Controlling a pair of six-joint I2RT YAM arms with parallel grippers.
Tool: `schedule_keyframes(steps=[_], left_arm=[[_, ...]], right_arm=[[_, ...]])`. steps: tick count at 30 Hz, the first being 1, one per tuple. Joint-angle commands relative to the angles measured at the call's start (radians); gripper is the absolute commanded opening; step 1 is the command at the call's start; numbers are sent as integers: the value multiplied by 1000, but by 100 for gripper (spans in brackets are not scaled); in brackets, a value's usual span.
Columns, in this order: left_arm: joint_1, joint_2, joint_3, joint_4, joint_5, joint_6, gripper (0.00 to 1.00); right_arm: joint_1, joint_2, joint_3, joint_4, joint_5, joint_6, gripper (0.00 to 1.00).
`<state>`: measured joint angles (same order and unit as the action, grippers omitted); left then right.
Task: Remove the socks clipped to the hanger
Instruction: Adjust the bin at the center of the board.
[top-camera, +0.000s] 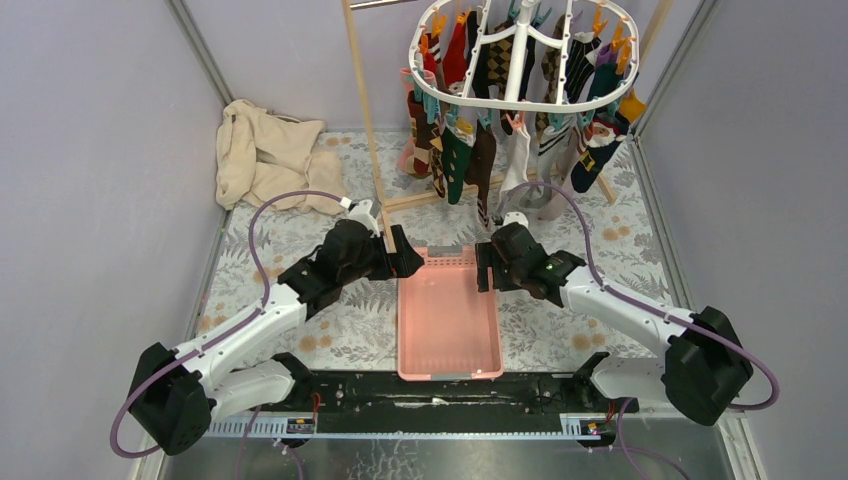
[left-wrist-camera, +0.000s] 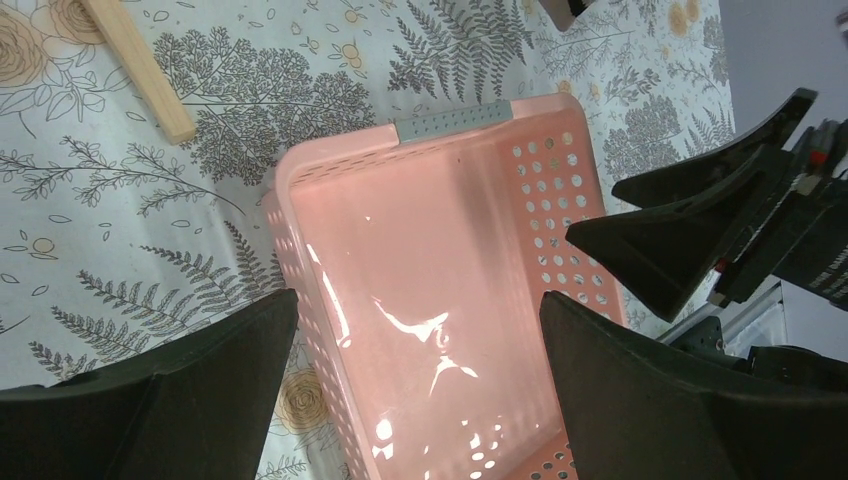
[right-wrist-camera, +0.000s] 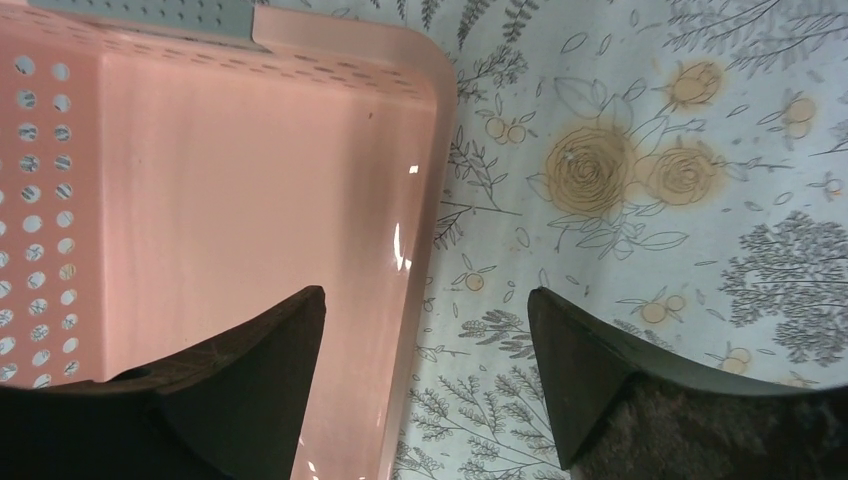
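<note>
Left claw (left-wrist-camera: 418, 310): released, empty, over the basket's (top-camera: 405, 330) far left corner.
Right claw (right-wrist-camera: 425, 295): released, empty, astride the basket's right wall.
Socks (top-camera: 458, 160): clipped to the hanger (top-camera: 530, 105), which hung above the bench's (top-camera: 600, 240) far edge.
Basket: held nothing.
Risk: a sideways tug could have swung the hanger or tipped its wooden frame (top-camera: 362, 100); a stiff clip could have stretched a sock.

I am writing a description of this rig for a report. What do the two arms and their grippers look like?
Both the left arm and the right arm have white tubular links between black joint housings. A purple cable loops along each one. The left gripper and right gripper are black, with wedge-shaped fingers. A small green light glows on the right wrist.
</note>
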<state>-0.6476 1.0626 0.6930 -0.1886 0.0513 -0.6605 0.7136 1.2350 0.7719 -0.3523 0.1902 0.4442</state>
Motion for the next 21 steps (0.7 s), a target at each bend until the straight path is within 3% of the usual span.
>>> schedule_keyframes(steps=[1,13,21], left_arm=[[-4,-13,-2,14,-31,2,99],[-4,-4,-8,21,-37,1,99],[-4,-6,-13,20,-38,2,99]], right_arm=[[8,20,-23,67,-37,29,79],[15,57,-56,57,-30,38,67],[21,84,-34,24,-9,43,43]])
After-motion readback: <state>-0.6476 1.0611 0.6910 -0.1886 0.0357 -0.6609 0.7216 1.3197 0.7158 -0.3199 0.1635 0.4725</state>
